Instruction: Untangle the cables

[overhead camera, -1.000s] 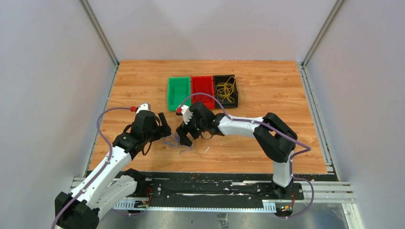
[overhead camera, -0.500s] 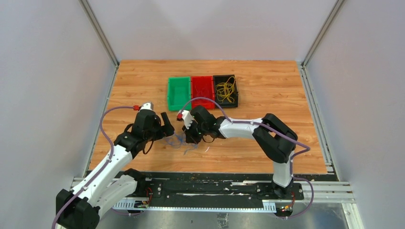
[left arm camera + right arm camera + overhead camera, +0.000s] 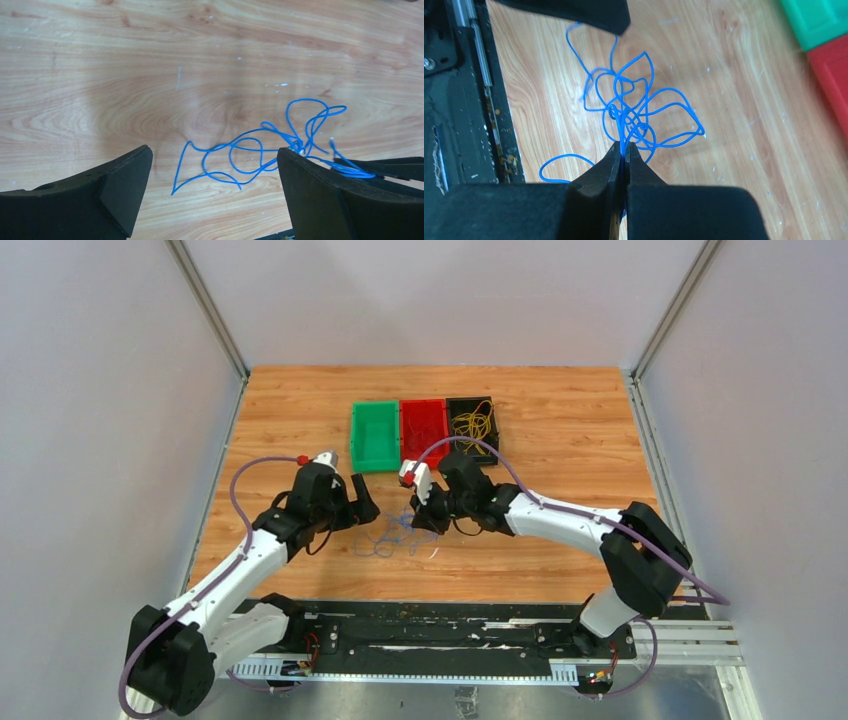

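Our right end effector (image 3: pixel 623 150) grips several blue cables (image 3: pixel 634 107) at once, the left end effector (image 3: pixel 214 155) at their ten o'clock released, so pulling could tighten the knot.

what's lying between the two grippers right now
A tangle of blue cable lies between the open left gripper and the right gripper, which is shut on its strands. The right wrist view shows it best.
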Motion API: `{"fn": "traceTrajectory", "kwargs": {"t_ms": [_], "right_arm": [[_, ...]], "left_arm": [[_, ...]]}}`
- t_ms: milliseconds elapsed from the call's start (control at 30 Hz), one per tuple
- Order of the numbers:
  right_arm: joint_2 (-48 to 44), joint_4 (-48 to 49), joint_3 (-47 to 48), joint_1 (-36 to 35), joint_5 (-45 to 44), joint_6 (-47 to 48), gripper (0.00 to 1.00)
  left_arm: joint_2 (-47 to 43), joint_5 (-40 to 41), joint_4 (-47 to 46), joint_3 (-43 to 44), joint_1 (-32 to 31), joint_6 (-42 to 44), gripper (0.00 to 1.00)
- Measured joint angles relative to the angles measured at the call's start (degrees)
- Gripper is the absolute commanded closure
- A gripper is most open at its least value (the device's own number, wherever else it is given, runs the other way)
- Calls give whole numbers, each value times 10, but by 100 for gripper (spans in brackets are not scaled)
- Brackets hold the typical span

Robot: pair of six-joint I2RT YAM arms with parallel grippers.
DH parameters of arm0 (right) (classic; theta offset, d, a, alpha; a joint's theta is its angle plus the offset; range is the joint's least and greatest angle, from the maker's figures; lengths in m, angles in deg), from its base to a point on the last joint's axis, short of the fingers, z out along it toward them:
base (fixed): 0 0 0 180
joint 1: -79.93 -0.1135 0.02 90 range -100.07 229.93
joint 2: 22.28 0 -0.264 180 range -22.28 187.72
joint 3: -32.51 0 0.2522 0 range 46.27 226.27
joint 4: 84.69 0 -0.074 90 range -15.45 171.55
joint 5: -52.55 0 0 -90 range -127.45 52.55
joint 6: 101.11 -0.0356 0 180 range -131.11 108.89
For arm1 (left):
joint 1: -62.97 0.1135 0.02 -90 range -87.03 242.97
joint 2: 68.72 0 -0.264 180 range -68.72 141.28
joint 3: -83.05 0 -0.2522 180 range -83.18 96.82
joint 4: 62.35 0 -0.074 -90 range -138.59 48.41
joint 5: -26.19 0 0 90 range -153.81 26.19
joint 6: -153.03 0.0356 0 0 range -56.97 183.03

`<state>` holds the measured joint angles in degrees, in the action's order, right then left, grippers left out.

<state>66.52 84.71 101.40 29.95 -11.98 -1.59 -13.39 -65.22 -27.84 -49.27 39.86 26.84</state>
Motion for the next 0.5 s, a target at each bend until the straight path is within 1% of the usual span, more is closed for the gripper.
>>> {"fn": "traceTrajectory", "kwargs": {"t_ms": [67, 200, 367, 500], "right_arm": [[0, -11, -7, 9, 0, 2, 100], [0, -17, -10, 26, 2, 1, 100], [3, -17, -10, 37, 8, 1, 100], [8, -23, -10, 39, 16, 1, 100]], "left_arm": [[11, 13, 10, 0, 0, 0, 0], [27, 20, 19, -4, 0, 0, 7], [69, -10, 12, -20, 0, 9, 13], [108, -8, 14, -24, 0, 12, 19]]}}
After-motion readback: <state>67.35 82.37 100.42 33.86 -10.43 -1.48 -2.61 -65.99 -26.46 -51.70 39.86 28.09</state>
